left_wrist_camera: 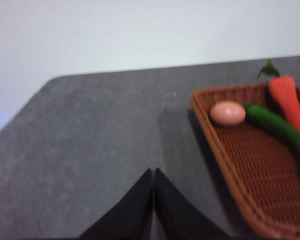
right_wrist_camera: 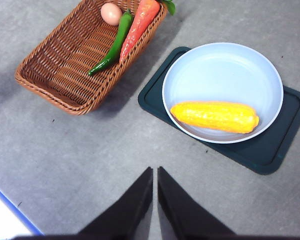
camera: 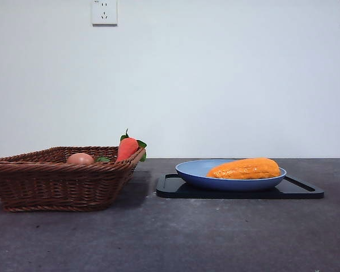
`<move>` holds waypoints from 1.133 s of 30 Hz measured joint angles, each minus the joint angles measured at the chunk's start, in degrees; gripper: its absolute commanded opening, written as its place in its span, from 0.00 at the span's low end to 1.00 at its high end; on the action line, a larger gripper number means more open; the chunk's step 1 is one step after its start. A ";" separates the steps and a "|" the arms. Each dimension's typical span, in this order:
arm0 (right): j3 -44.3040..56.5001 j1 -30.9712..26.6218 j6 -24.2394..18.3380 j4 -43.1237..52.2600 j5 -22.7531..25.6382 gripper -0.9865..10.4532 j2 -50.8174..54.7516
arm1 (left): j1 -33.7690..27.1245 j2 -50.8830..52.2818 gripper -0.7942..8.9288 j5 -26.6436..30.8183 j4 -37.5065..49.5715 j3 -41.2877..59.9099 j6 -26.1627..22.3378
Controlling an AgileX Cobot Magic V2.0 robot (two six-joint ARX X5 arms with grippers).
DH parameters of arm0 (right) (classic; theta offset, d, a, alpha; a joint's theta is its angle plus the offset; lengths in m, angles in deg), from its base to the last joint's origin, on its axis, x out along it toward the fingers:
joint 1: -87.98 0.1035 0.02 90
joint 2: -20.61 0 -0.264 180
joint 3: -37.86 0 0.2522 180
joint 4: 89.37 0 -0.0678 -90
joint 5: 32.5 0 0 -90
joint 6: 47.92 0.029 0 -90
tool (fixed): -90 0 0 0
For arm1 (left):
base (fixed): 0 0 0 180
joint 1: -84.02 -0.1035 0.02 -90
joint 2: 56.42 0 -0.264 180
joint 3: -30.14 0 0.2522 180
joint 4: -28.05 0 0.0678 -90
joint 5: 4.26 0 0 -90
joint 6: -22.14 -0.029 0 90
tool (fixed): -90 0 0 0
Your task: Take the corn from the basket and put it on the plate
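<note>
The orange-yellow corn (camera: 246, 169) (right_wrist_camera: 214, 116) lies on its side inside the blue plate (camera: 188, 169) (right_wrist_camera: 215, 70), touched by no gripper. To the left stands the brown wicker basket (camera: 51, 184) (right_wrist_camera: 65, 70) (left_wrist_camera: 250, 175), with no corn in it. My right gripper (right_wrist_camera: 155, 172) hangs shut and high above the bare table, well apart from the plate. Beside the basket's end, over the table, my left gripper (left_wrist_camera: 153, 172) is shut with nothing in it. Neither gripper shows in the front view.
The plate sits on a flat black tray (camera: 306, 190) (right_wrist_camera: 285, 130). Inside the basket lie a carrot (camera: 126, 148) (right_wrist_camera: 137, 25) (left_wrist_camera: 289, 102), a green pepper (right_wrist_camera: 112, 45) (left_wrist_camera: 280, 132) and a pinkish egg (camera: 80, 159) (right_wrist_camera: 111, 13) (left_wrist_camera: 227, 113). A white wall stands behind the table.
</note>
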 measured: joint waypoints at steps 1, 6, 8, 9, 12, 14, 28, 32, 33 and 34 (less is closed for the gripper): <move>0.00 0.00 0.00 0.02 0.00 0.09 0.00 | 0.00 0.90 0.09 0.00 0.02 1.38 0.04; 0.00 0.00 0.00 0.98 0.00 0.09 0.00 | 0.00 4.63 0.09 0.00 -0.68 6.25 0.66; 0.00 0.00 0.00 1.60 0.02 0.09 0.00 | 0.00 6.01 0.09 0.00 -1.01 6.56 1.03; 0.00 0.00 0.00 1.92 0.00 0.09 0.00 | 0.00 6.64 0.09 0.00 -0.85 6.58 1.09; 0.00 0.00 0.00 3.02 0.00 0.09 0.00 | 0.00 7.89 0.09 0.00 -0.07 6.64 1.64; 0.00 0.00 0.00 3.48 0.00 0.09 0.00 | 0.00 7.87 0.09 0.00 -1.62 6.64 2.10; 0.00 0.00 0.00 6.95 0.00 0.09 0.00 | 0.00 7.72 0.09 0.00 -1.53 6.64 3.17; 0.00 0.00 0.00 7.04 0.00 0.09 0.00 | 0.00 7.72 0.09 0.00 -1.53 6.64 3.19; 0.00 0.00 0.00 7.02 0.00 0.09 0.00 | 0.00 7.72 0.09 0.00 -1.53 6.64 3.17; 0.00 0.00 0.00 7.02 0.00 0.09 0.00 | 0.00 7.72 0.09 -0.02 -1.53 6.64 3.17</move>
